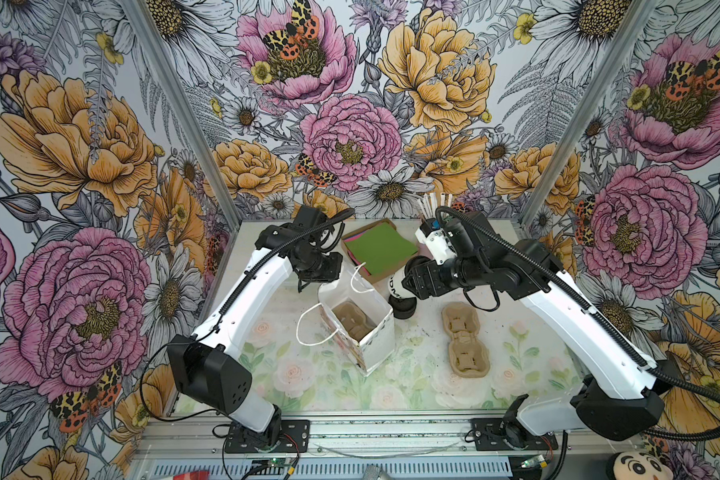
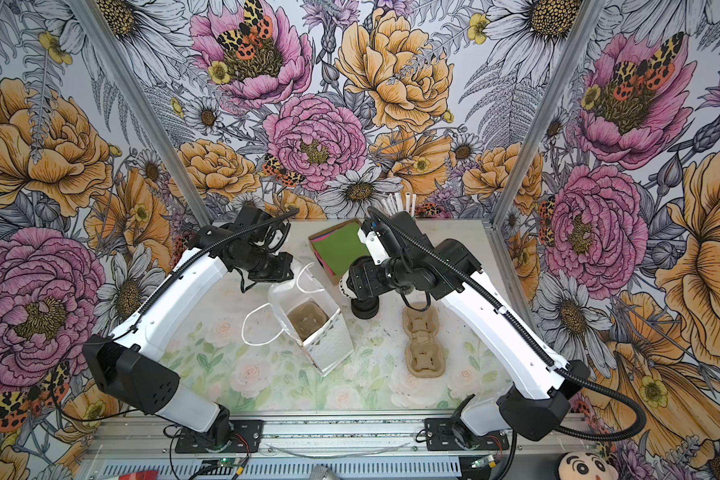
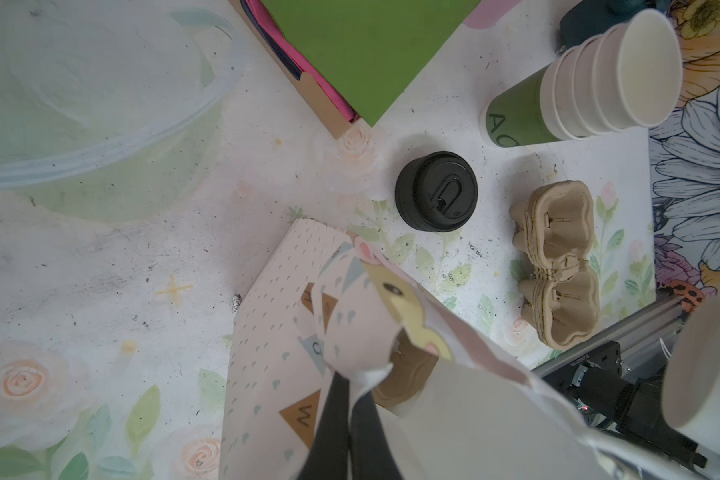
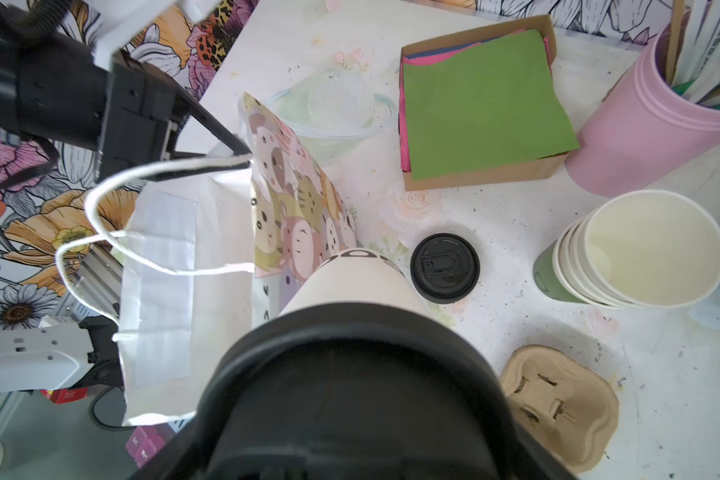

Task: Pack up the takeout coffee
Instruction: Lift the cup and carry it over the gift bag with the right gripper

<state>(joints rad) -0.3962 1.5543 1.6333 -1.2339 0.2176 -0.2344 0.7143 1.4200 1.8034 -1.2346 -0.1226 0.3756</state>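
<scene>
The takeout coffee (image 1: 396, 286) (image 2: 344, 286), a pale cup with a black lid, hangs tilted just right of the bag and above the lid pile. My right gripper (image 1: 410, 284) is shut on it. In the right wrist view its lid (image 4: 350, 399) fills the foreground and hides the fingers, while the cup body (image 4: 350, 278) points toward the bag. The white paper bag (image 1: 377, 345) (image 4: 163, 270) stands open with a brown pulp carrier (image 1: 354, 322) inside. My left gripper (image 3: 352, 382) (image 1: 324, 277) is shut on the bag's far rim.
A squat pile of black lids (image 1: 404, 311) (image 3: 436, 191) sits under the held cup. A stack of pulp carriers (image 1: 466, 336) lies to the right. At the back are a napkin box (image 1: 381, 247), lidless paper cups (image 4: 641, 249) and a pink straw holder (image 4: 641, 137).
</scene>
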